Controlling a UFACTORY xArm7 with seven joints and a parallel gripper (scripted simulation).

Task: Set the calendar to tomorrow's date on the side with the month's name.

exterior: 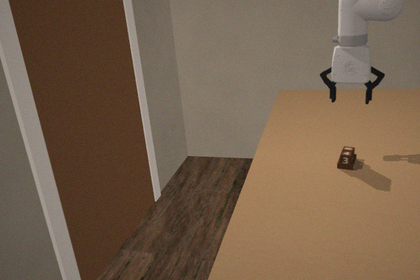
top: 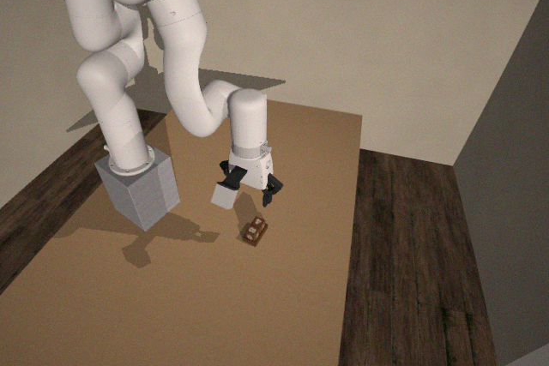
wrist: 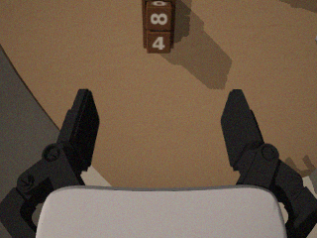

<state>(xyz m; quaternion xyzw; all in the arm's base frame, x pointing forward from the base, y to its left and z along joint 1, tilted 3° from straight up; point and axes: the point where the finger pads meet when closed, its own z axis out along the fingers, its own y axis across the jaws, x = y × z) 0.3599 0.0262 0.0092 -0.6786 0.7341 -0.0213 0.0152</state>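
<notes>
Clearly, the hand (top: pixel 249 198) (exterior: pixel 350 101) (wrist: pixel 160 104) is wide open and holds nothing — it hangs above the tabletop (top: pixel 199 300) (exterior: pixel 322 219) (wrist: pixel 124 124), fingers pointing down. Below it and apart, the brown calendar (top: pixel 255 230) (exterior: pixel 346 159) (wrist: pixel 158 25) sits on the tabletop. The wrist view shows an 8 lying sideways beside a 4; the exterior view shows a 3 on the near side. Farther left in the top view — a grey pedestal (top: pixel 165 189) carries the arm. Dark wooden floor (top: pixel 399 242) (exterior: pixel 189 202) lies beyond the tabletop's edge.
</notes>
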